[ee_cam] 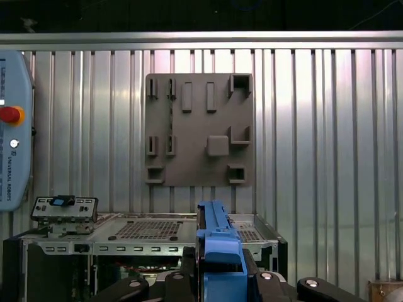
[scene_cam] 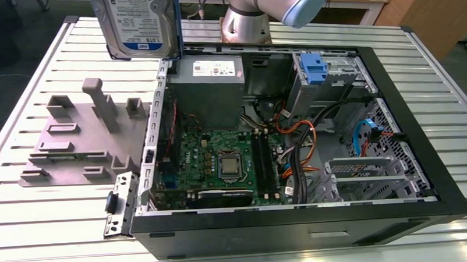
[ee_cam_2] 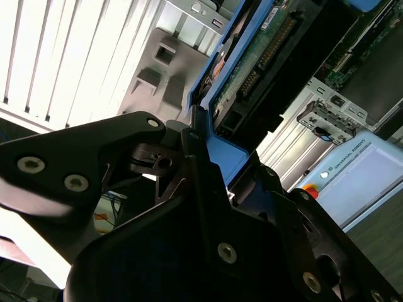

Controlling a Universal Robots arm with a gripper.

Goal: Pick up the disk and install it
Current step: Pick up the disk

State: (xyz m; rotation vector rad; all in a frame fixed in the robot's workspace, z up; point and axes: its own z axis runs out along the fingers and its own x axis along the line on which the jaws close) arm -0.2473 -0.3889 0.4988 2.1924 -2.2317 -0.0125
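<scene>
Disk (scene_cam: 136, 23) pinched by its blue carrier in claw (ee_cam: 217, 278), long axis upright, high over bench (scene_cam: 50, 219); open computer case (scene_cam: 299, 225) lower, toward the exterior view's right.

There is one disk (scene_cam: 136, 23), one open computer case (scene_cam: 299, 228), one green motherboard (scene_cam: 211, 149), one grey power-supply box (scene_cam: 209, 91), one blue bracket (scene_cam: 314, 67), one grey fixture plate (scene_cam: 71, 151), one robot arm (scene_cam: 268, 13), one pendant with one red button (ee_cam: 12, 126), and one slatted counter (scene_cam: 50, 230).
</scene>
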